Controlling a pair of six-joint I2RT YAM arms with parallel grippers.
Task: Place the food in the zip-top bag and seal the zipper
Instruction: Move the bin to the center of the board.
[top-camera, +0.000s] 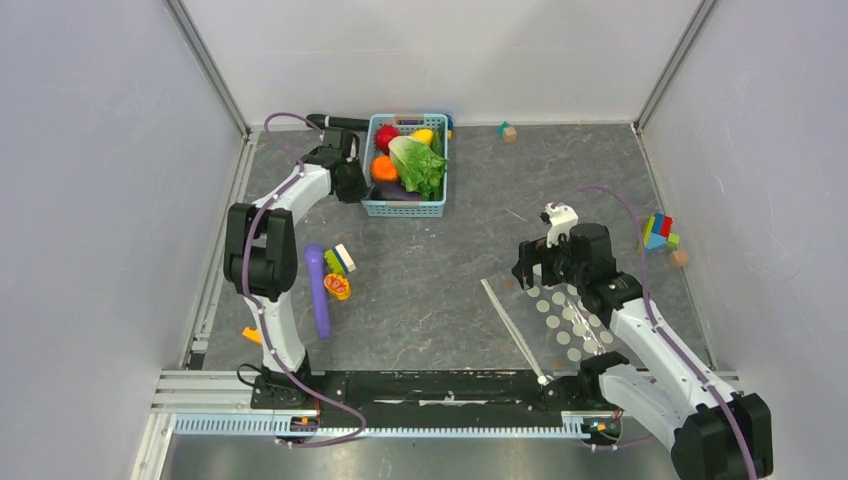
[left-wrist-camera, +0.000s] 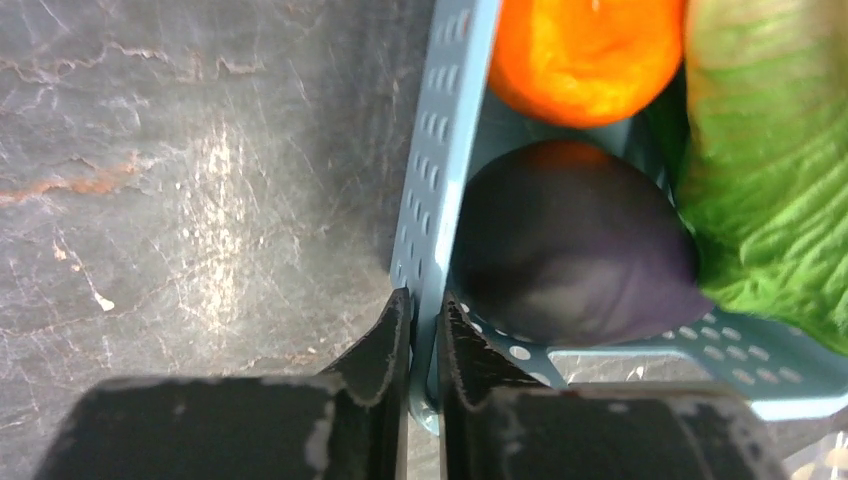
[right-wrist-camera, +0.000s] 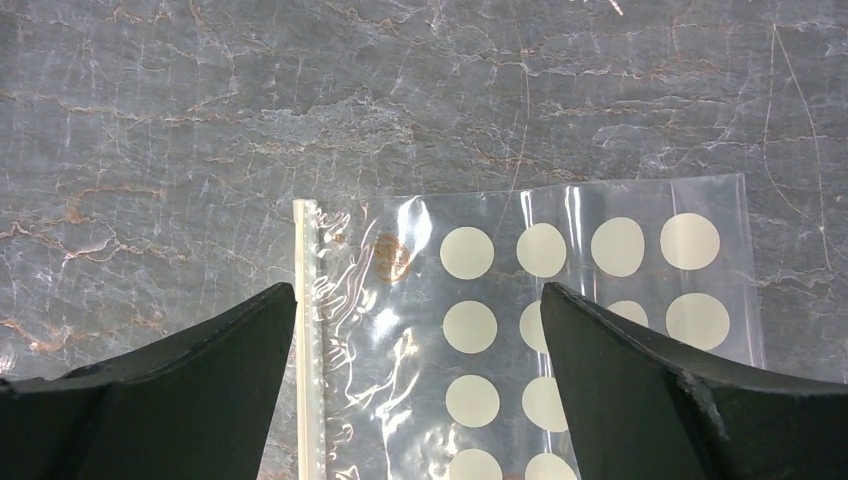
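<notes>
The food lies in a light-blue basket (top-camera: 405, 208) at the back: green lettuce (top-camera: 420, 165), an orange piece (top-camera: 384, 168), a red piece (top-camera: 386, 136), a yellow piece (top-camera: 423, 135) and a dark eggplant (top-camera: 395, 190). My left gripper (top-camera: 358, 185) is shut on the basket's left wall (left-wrist-camera: 447, 120), one finger outside and one inside, next to the eggplant (left-wrist-camera: 570, 250). The zip-top bag (top-camera: 570, 325) lies flat at the near right, its zipper (top-camera: 513, 330) on the left edge. My right gripper (right-wrist-camera: 418, 290) hangs open over the bag (right-wrist-camera: 560, 260), the zipper (right-wrist-camera: 308, 340) by its left finger.
A long purple rod (top-camera: 317, 290) and small toy pieces (top-camera: 338, 272) lie near the left arm, with an orange wedge (top-camera: 250, 335) by its base. Toy blocks sit at the back (top-camera: 508, 131) and at the right wall (top-camera: 659, 232). Walls enclose three sides.
</notes>
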